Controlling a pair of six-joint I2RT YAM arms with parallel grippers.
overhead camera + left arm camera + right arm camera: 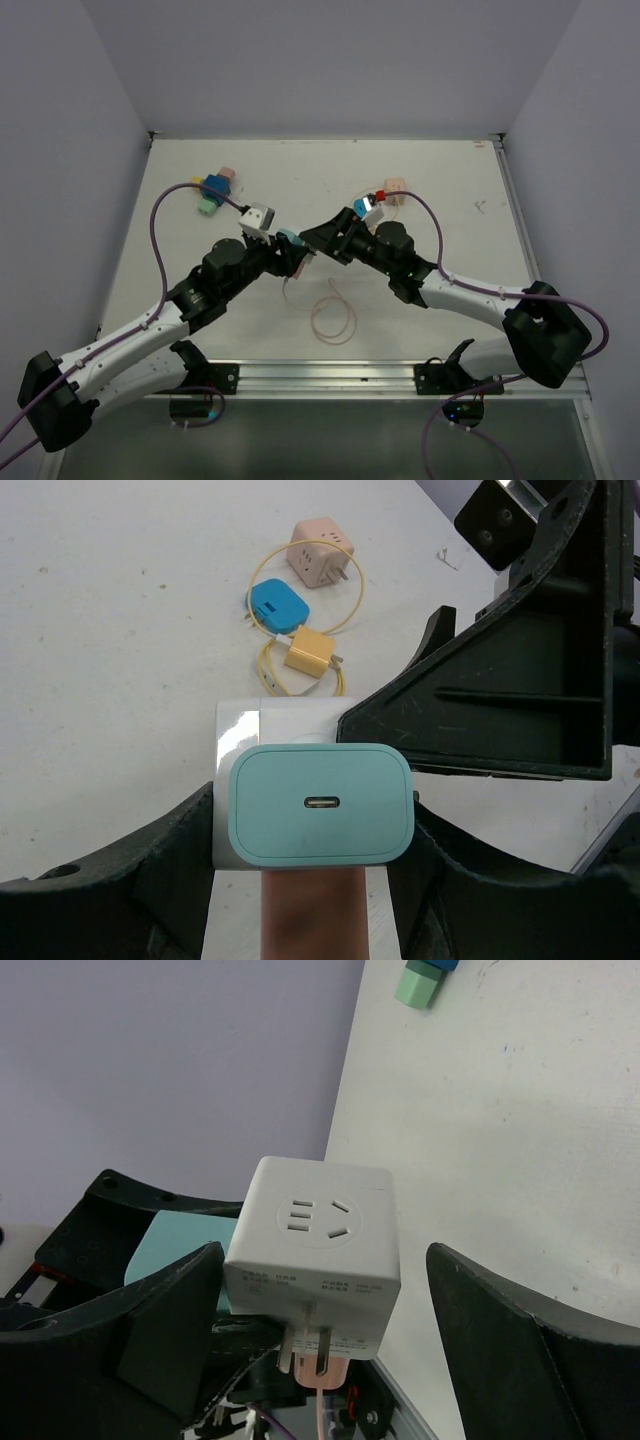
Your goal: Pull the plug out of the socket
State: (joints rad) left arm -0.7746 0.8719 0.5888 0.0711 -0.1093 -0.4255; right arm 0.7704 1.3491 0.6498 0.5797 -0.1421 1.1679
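Note:
A teal plug (322,805) with a USB-C port is seated in a white cube socket (240,725). My left gripper (312,825) holds the pair above the table, jaws shut on the plug's sides. In the top view the plug (290,238) sits at the left gripper's (288,252) tip, mid-table. My right gripper (325,1295) is open around the socket (320,1230): its left finger is at the cube's side, its right finger (520,1350) stands apart. The plug (185,1240) shows behind the cube. The right gripper (320,238) faces the left one.
A pink cable loop (333,318) lies on the table near the arms. Blue, yellow, green and pink adapters (213,190) lie at the back left. A pink adapter (320,552), a blue one (277,605) and a yellow one (310,652) with a yellow cable lie at the back right (393,190).

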